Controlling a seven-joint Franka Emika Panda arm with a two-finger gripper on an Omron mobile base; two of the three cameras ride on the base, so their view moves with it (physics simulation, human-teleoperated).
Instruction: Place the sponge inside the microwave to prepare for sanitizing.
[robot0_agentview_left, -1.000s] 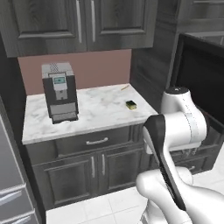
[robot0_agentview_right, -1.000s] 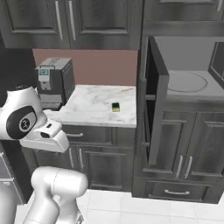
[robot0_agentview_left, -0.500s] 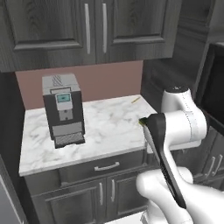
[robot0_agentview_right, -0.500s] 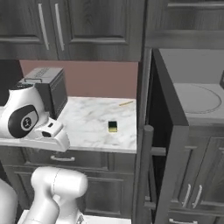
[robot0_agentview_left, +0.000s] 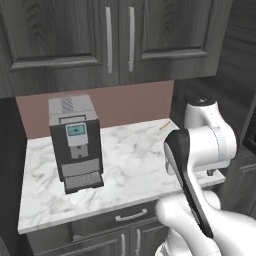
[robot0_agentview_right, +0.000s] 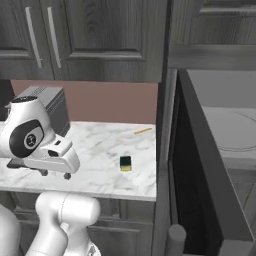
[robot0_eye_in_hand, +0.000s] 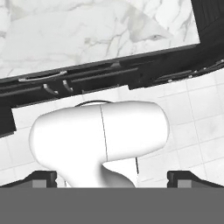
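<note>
From the left base view, my own white arm (robot0_agentview_left: 200, 165) stands in front of the marble counter (robot0_agentview_left: 125, 160) and covers its right end. A coffee machine (robot0_agentview_left: 75, 142) stands toward the counter's left end, and a thin yellow-orange stick (robot0_agentview_left: 164, 125) lies near the back right corner. Dark cabinet doors (robot0_agentview_left: 120, 40) hang above.

From the right base view, the sponge (robot0_agentview_right: 125, 163) lies flat on the counter near its right edge, closer to the front edge than the back, green layer up over yellow. It sits well apart from the stick, which lies toward the back edge. Just past the counter's right edge the microwave (robot0_agentview_right: 220, 135) stands with its black door (robot0_agentview_right: 200, 165) swung out, the light interior and part of the turntable showing behind it; the right side is cut off. I judge the sponge to be light, soft and springy, not fragile, and a little compressible. I would come down from above and pinch its two long sides near the middle, low enough to catch the yellow base.

In the hand view my gripper (robot0_eye_in_hand: 112, 177) looks down past the counter's front edge at the drawer fronts and floor tiles. The two tips sit far apart at the bottom corners with nothing between them, so my fingers are spread wide and empty, not yet anywhere near the sponge.
</note>
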